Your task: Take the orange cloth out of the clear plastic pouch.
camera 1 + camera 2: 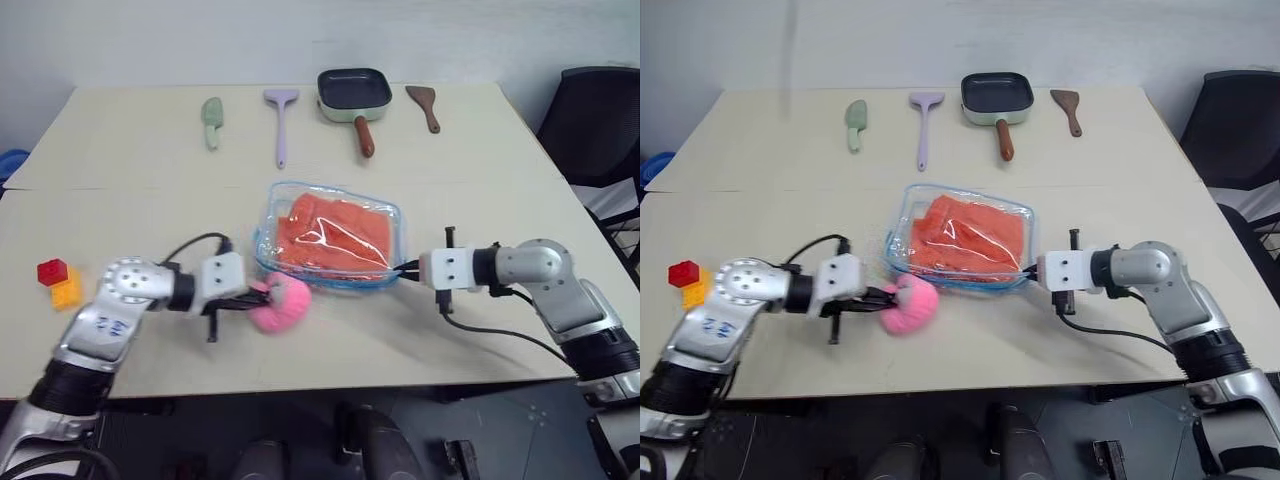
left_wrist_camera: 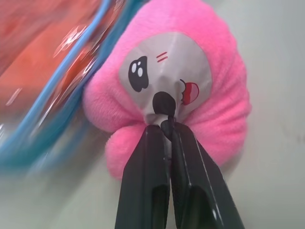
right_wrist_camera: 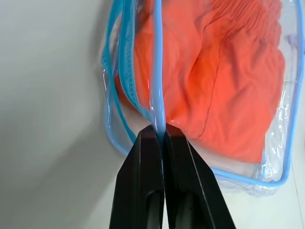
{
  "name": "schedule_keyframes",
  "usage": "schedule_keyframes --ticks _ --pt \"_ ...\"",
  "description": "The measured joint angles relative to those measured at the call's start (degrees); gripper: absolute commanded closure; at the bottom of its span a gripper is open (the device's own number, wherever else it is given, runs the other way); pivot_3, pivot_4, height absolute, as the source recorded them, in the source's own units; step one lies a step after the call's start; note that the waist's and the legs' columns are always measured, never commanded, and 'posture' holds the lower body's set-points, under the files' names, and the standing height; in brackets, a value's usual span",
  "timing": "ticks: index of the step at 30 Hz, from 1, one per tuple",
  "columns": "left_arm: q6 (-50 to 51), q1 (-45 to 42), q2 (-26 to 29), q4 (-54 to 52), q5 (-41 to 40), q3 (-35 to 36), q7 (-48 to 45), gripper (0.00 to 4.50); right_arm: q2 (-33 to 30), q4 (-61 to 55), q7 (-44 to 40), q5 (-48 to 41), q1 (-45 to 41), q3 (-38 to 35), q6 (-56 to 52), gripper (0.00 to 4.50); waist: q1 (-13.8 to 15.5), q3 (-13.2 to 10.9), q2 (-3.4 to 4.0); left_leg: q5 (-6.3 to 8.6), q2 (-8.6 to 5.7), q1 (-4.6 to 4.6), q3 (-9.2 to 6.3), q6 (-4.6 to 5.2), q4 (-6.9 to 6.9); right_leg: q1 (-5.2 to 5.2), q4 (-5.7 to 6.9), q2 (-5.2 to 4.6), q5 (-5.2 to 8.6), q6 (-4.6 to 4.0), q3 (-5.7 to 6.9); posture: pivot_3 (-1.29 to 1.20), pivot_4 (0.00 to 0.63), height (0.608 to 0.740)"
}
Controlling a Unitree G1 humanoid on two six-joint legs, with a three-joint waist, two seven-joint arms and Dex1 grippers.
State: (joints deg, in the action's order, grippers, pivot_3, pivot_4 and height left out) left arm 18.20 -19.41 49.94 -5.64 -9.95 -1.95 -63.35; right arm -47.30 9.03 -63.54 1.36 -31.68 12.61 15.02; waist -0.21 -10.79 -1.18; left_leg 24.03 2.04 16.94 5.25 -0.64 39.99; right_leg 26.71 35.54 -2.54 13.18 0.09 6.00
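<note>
Left eye view showed both arms reaching inward over the worktop [image 1: 480,340], each pincer angled downward. The right pincer [image 3: 160,131] was clamped on the light-blue edging of the clear plastic pouch [image 1: 330,237] at its right end. The left pincer [image 2: 167,125] was pinched tight on the pink plush toy [image 1: 282,303], just beside the pouch's near left corner. The orange cloth [image 1: 335,232] lay inside the pouch, which rested flat mid-worktop, its long axis running left to right.
</note>
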Motion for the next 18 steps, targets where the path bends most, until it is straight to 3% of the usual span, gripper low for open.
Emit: schedule_keyframes --ticks 7,13,18 --pt "-0.8 5.6 7.5 8.0 -2.4 10.6 -0.4 4.5 -2.7 -0.7 -2.0 -3.1 3.6 -2.0 4.9 4.47 0.1 0.0 0.01 0.0 -0.07 0.23 0.14 -0.01 0.02 0.67 0.14 -0.05 0.01 -0.01 -0.07 0.0 0.15 0.74" --pt "-0.6 8.3 7.1 5.6 -4.1 11.8 -1.0 4.5 -2.4 -4.8 -3.2 -7.9 6.3 -2.7 1.2 4.47 0.1 0.0 0.01 0.01 -0.09 0.24 0.21 -0.01 0.02 0.72 0.28 -0.08 0.01 -0.01 -0.11 0.0 0.15 0.74" --pt "2.7 6.7 3.2 4.0 -5.1 10.3 1.2 3.07 -1.5 -7.6 -3.0 -10.2 6.7 -3.2 -5.0 3.09 0.4 0.0 0.01 0.01 -0.16 0.22 0.2 -0.01 0.04 0.7 0.26 -0.11 0.01 -0.01 -0.14 0.0 0.15 0.74"
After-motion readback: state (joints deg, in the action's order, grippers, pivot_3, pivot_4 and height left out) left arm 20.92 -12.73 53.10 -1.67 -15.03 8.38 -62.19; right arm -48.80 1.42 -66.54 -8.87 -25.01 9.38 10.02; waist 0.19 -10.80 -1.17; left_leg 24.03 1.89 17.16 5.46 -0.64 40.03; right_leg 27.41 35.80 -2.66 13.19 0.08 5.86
